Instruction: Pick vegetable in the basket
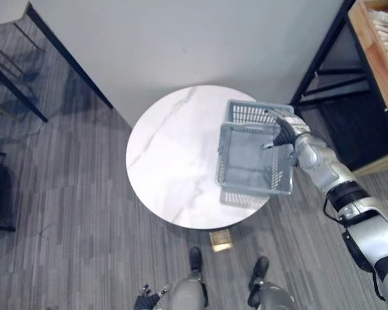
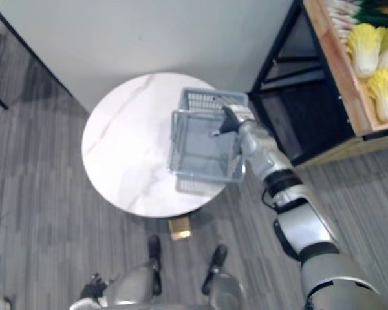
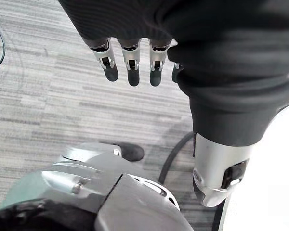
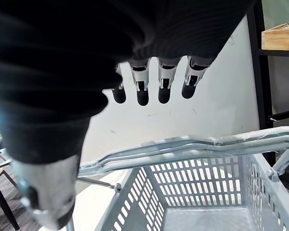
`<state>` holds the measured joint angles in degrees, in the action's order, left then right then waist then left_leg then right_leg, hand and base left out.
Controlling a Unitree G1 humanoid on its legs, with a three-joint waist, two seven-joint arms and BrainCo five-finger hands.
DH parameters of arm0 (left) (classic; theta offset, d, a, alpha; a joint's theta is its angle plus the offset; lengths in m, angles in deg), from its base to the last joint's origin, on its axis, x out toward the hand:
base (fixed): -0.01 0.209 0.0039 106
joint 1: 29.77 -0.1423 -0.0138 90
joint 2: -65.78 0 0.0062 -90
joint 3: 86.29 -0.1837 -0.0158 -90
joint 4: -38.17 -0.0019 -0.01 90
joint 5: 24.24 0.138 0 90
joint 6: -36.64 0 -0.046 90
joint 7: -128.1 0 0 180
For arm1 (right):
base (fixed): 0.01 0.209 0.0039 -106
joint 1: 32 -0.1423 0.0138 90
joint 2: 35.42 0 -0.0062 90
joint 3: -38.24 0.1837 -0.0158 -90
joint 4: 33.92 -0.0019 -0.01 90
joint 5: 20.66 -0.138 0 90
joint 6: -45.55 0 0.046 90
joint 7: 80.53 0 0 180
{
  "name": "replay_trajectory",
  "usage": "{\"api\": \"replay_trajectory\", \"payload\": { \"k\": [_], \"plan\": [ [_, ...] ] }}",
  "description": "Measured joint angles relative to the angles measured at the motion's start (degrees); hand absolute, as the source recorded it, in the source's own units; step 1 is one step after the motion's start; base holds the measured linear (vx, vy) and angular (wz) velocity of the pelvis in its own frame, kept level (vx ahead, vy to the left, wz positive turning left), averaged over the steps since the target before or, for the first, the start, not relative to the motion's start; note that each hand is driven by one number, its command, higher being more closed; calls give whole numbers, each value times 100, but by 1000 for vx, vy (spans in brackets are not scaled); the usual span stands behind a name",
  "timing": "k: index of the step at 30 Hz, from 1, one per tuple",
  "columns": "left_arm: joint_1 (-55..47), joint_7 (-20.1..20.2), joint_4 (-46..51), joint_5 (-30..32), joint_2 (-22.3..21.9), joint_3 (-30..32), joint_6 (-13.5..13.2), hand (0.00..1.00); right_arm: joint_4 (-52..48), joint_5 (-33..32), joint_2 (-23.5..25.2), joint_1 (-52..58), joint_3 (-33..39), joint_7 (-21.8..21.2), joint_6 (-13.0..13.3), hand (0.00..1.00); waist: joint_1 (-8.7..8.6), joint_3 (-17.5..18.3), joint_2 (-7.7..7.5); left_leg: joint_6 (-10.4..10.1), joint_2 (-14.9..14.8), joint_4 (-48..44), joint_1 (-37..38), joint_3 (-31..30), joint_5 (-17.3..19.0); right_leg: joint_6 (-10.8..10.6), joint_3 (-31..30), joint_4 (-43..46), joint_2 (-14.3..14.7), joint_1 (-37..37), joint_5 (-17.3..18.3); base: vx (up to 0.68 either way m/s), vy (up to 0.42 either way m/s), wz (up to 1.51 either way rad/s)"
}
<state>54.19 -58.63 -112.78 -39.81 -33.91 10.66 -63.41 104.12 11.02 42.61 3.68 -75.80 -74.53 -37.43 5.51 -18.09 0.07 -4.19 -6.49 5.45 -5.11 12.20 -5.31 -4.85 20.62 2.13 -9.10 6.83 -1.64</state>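
- My right hand (image 1: 286, 134) hovers, fingers slack and gripping nothing, over the grey slotted plastic basket (image 1: 252, 183) at the round white marble table's (image 1: 168, 148) right edge.
- The basket is empty; the pale yellow cabbages (image 2: 364, 46) lie in a wooden crate (image 2: 339, 71).
- My left hand (image 3: 131, 60) hangs open; I judge all the picking remains.

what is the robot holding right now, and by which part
Nothing. The right hand hovers with straight fingers over the handles of the basket, not curled round them; the left hand hangs open.
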Motion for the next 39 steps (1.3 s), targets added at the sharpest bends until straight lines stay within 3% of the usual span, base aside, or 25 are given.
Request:
{"api": "replay_trajectory", "payload": {
  "k": [8,25,34,35,39],
  "plan": [
    [224,-100,62,-220,30,-201,-106,0,660,167,19,-528,354,123,-170,0,143,-296,24,-9,-5,-1,-193,-229,-92,16,101,10,-3,99,-12,8,0,8],
    [609,-201,225,-222,77,-287,-114,0,854,191,-5,-1116,590,282,-219,0,399,-582,3,3,-21,-2,-547,-546,-229,8,-83,196,-6,376,-4,-7,10,8],
    [675,-214,232,-228,133,-448,-132,0,1201,191,-27,-1131,855,345,-299,0,410,-627,2,1,-21,-1,-736,-675,-327,7,-74,225,-6,507,-4,-9,6,5],
    [675,-216,232,-228,133,-449,-133,0,1256,190,-27,-1131,856,345,-299,100,412,-627,2,0,-21,-1,-736,-676,-330,8,-74,226,-6,506,-4,0,0,0],
    [676,-226,231,-228,136,-454,-133,0,1356,192,-29,-1101,1020,357,-317,100,406,-627,3,1,-23,-1,-736,-670,-337,8,-85,231,-6,515,-4,2,1,-1]
  ]
}}
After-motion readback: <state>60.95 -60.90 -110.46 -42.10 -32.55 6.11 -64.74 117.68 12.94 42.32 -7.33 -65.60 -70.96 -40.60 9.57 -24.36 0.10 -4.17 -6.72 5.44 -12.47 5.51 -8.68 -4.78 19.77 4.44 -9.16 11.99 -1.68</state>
